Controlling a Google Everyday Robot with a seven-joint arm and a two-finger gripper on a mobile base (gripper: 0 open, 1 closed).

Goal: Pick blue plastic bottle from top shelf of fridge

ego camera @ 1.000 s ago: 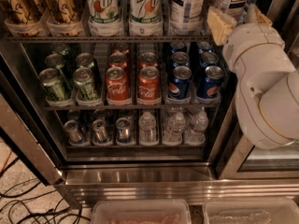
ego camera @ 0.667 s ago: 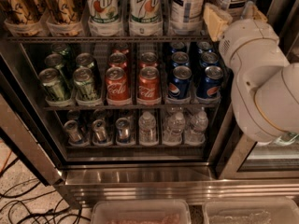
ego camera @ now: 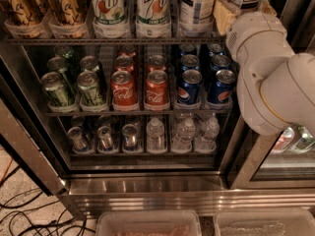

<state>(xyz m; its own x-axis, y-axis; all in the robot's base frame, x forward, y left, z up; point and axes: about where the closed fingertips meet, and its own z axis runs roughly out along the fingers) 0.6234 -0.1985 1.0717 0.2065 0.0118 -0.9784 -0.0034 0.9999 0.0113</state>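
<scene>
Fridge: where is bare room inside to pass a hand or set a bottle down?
All racks are full at the front. Bare: only the steel sill under the lowest rack, and the headroom between the cans and the top shelf. The gripper crowds the top shelf's right end, by the blue plastic bottle.

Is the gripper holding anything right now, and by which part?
Cannot tell: the gripper is at the top shelf beside the blue plastic bottle, the arm hiding any hold.

My tan claw (ego camera: 222,14), on its white arm (ego camera: 275,92), is at the dark top shelf (ego camera: 118,41). Just left: a bottle (ego camera: 197,6) labelled in pale blue-and-white check. Farther left, green-and-white bottles (ego camera: 109,9); below, green cans (ego camera: 58,88), red cans (ego camera: 124,88), blue cans (ego camera: 189,86).
</scene>
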